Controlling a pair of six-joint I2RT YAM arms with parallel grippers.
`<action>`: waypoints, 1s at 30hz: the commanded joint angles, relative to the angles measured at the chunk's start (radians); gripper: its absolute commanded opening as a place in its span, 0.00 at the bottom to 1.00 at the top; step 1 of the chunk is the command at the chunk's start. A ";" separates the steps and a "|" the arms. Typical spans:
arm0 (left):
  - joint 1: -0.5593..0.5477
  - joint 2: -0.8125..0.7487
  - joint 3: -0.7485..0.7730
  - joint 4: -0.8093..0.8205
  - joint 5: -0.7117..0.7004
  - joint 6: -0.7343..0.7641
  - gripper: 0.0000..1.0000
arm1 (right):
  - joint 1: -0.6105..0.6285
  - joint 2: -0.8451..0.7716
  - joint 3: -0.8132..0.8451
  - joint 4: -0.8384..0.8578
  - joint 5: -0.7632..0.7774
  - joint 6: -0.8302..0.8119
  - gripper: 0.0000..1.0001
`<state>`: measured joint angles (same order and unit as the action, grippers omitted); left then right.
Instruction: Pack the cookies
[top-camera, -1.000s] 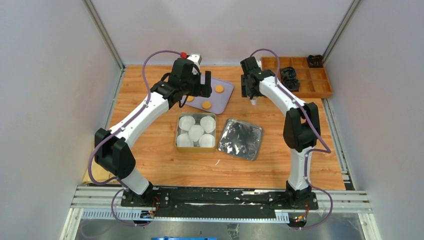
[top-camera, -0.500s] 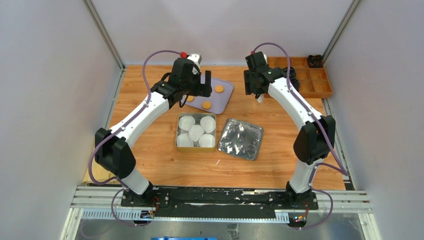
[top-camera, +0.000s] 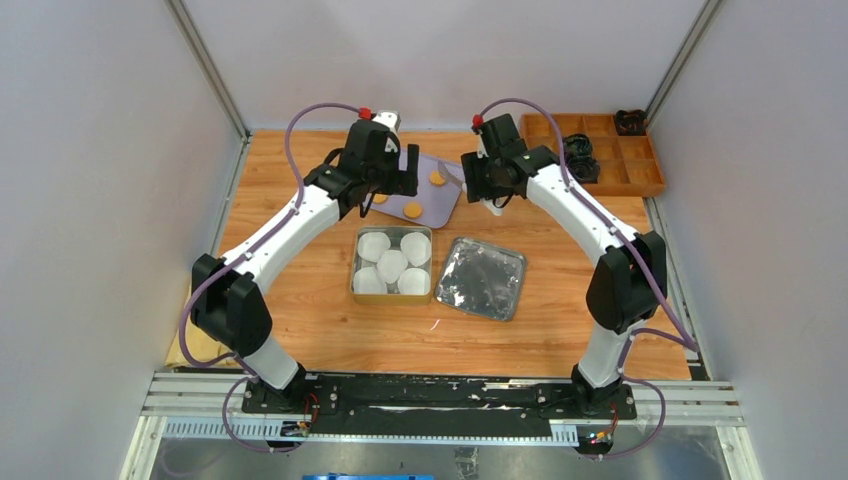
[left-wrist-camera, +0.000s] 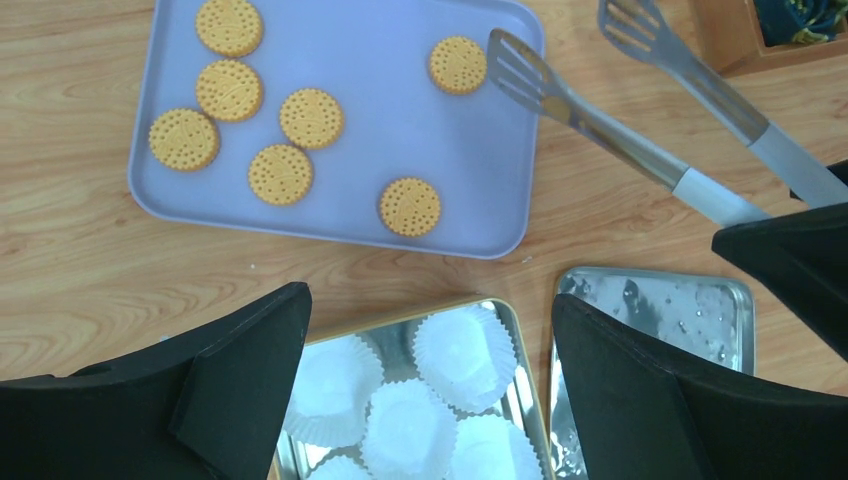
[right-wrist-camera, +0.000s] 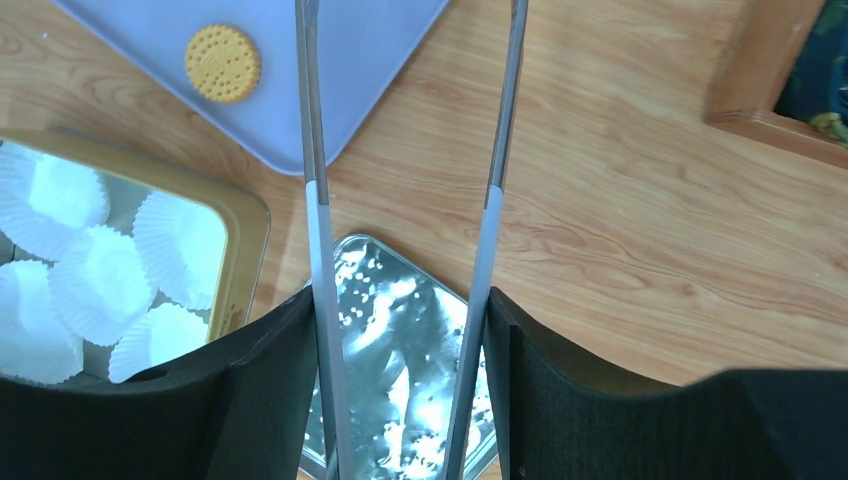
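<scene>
Nothing legible anywhere: no lettering, label, brand mark, number or sign. Only rows of stamped dots on the cookies (left-wrist-camera: 311, 117), no words. Plain, unmarked surfaces on the tray (left-wrist-camera: 390, 100), the tongs (left-wrist-camera: 600, 125) and the worktop (left-wrist-camera: 100, 270).
</scene>
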<state>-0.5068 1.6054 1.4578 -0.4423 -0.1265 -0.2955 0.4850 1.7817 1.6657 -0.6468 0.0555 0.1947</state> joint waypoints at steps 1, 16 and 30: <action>-0.001 -0.022 -0.018 0.012 -0.036 0.015 0.97 | 0.030 -0.001 -0.029 0.071 -0.092 -0.026 0.61; -0.001 -0.042 -0.035 0.002 -0.062 0.035 0.97 | 0.044 0.144 -0.017 0.107 -0.010 -0.030 0.60; -0.001 -0.043 -0.043 0.000 -0.063 0.039 0.97 | 0.053 0.220 0.045 0.106 -0.037 -0.042 0.46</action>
<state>-0.5068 1.5936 1.4319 -0.4469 -0.1696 -0.2657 0.5182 1.9675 1.6539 -0.5407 0.0124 0.1699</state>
